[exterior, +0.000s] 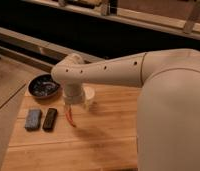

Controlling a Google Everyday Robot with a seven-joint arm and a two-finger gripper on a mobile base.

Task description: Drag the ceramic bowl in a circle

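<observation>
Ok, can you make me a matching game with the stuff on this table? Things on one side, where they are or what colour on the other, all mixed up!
Things:
1. bowl
2. sponge
3. cup
4. gripper

Clues:
a. blue, lying in front of the bowl
b. white, partly hidden behind the arm
c. dark and round, at the back left of the table
d. hanging low over the table, just in front of the cup

Right pairs: 1-c, 2-a, 3-b, 4-d.
</observation>
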